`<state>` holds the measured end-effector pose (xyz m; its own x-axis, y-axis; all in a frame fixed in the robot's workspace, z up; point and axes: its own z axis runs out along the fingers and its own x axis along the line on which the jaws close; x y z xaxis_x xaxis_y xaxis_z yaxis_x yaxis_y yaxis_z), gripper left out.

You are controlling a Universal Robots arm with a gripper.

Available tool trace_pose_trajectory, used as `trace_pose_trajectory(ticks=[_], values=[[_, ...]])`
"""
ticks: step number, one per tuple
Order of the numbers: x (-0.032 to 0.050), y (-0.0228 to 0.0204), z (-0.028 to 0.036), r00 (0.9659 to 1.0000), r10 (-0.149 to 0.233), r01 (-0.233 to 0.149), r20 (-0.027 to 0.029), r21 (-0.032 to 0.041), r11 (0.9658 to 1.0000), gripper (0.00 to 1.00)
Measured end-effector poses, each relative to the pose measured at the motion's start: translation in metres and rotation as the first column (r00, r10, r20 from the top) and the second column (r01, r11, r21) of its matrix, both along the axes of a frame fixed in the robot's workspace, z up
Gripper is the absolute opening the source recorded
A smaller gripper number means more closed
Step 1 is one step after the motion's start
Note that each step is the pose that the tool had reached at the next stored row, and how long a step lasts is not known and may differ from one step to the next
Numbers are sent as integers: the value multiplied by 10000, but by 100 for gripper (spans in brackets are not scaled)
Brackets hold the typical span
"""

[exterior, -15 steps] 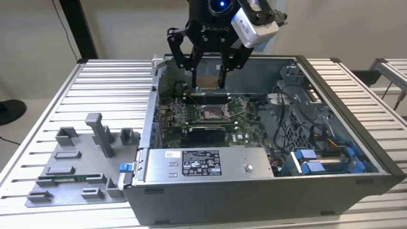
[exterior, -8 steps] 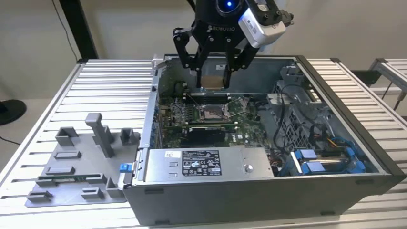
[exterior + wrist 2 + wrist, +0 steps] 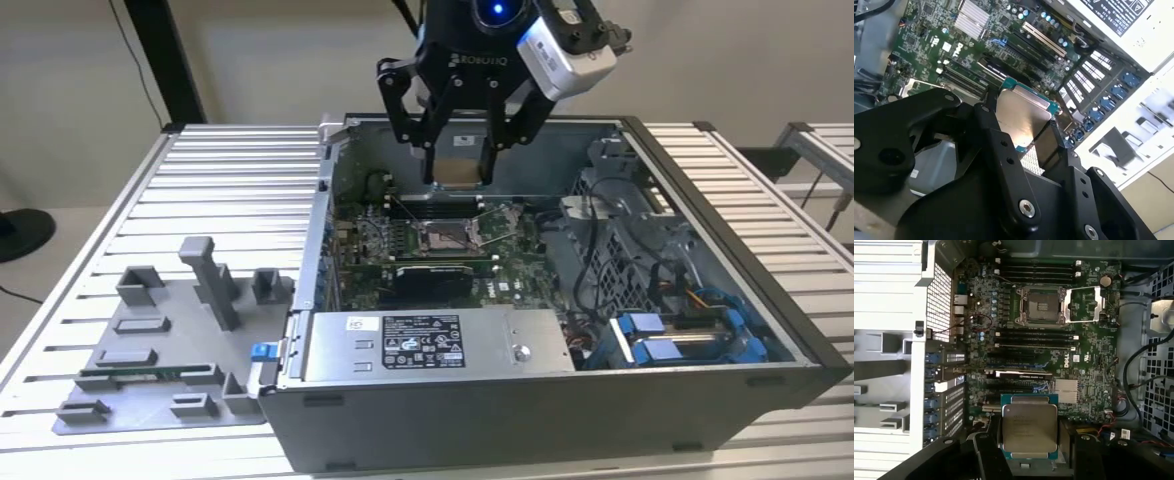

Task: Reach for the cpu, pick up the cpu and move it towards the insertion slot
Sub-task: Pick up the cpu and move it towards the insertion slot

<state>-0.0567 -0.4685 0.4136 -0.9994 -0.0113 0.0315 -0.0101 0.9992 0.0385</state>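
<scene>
Gripper [image 3: 461, 165] hangs over the far part of the open case [image 3: 747, 300] in the exterior view, its black fingers clamped on the cpu [image 3: 458, 170], which hangs above the board [image 3: 400, 240]. There the cpu reads as a small pale patch between the fingers, and its facing is hard to judge. The slot [image 3: 445, 236] lies below and slightly nearer, its frame swung open.

Both wrist views show the cpu's silvery top plainly: [image 3: 1029, 427] and [image 3: 1021, 117], with a green rim around the metal lid. It is square, so no long axis stands out. Its left and right sides are held by the fingers [image 3: 986, 455].

The first wrist view shows the slot [image 3: 1041, 305] with its dark centre, well apart from the cpu across the board.

The exterior view also takes in a grey tray [image 3: 147, 400] on the table [image 3: 227, 180], left of the case.
</scene>
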Motion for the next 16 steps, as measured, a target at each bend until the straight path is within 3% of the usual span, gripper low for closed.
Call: trace_pose_trajectory(ticks=[16], values=[[199, 0, 0, 10000, -1, 1, -19, 0, 10000, 0]])
